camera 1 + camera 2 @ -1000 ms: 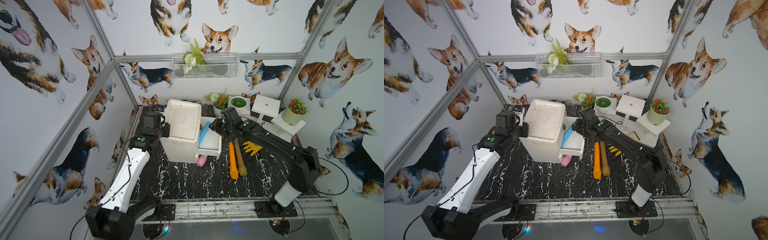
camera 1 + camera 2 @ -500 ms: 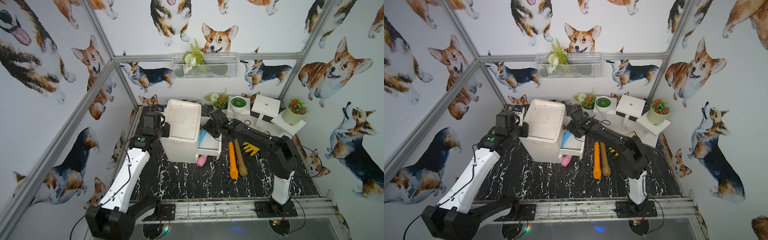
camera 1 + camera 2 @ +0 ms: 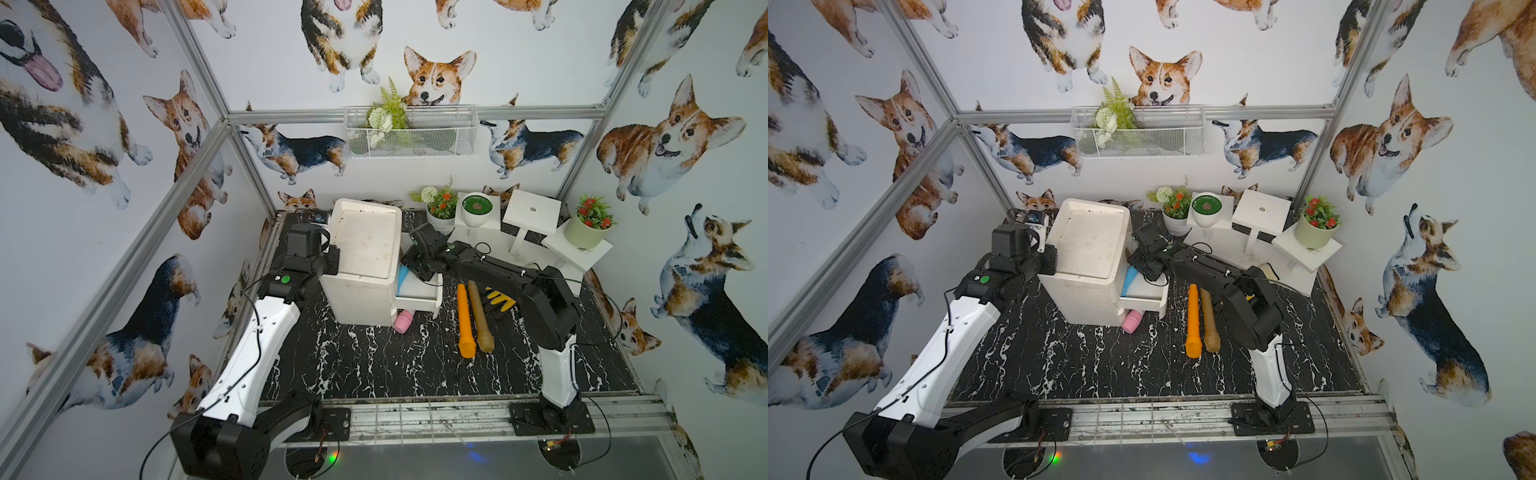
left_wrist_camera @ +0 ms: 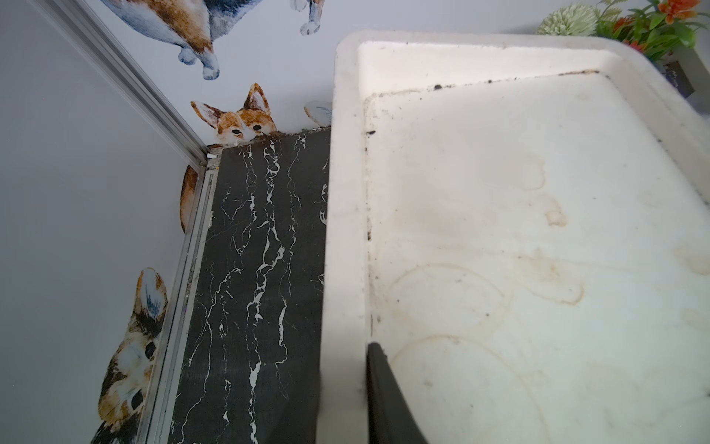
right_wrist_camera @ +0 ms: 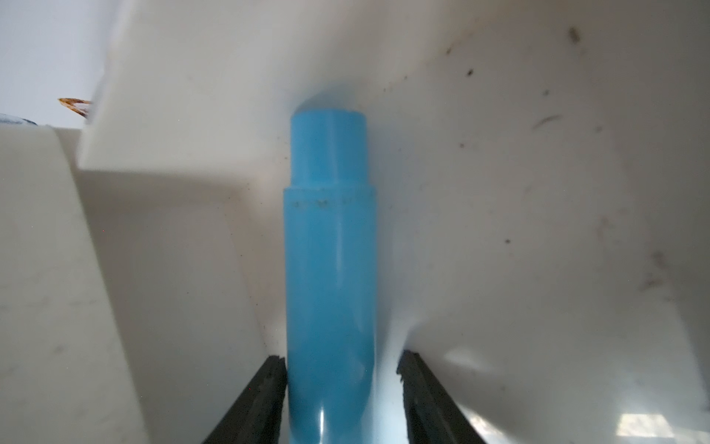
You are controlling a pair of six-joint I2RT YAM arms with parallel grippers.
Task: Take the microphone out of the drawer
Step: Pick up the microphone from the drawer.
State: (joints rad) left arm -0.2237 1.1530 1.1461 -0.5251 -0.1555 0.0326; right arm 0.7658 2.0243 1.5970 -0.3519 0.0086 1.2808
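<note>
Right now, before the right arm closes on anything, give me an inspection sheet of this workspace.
Surface: black marble table with white veining.
Job's things: blue microphone lies in the open drawer of the white cabinet.
Clutter: orange microphone and brown microphone lie side by side on the table; pink item pokes out below the drawer; yellow item is partly hidden by the right arm.
Grippers: left gripper is shut on the cabinet's top rim; right gripper is open, its fingers astride the blue microphone, one touching it.
Cables: black cable loops beside the right arm.
Surroundings: corgi-print walls, wire basket, potted plants on white stands.
</note>
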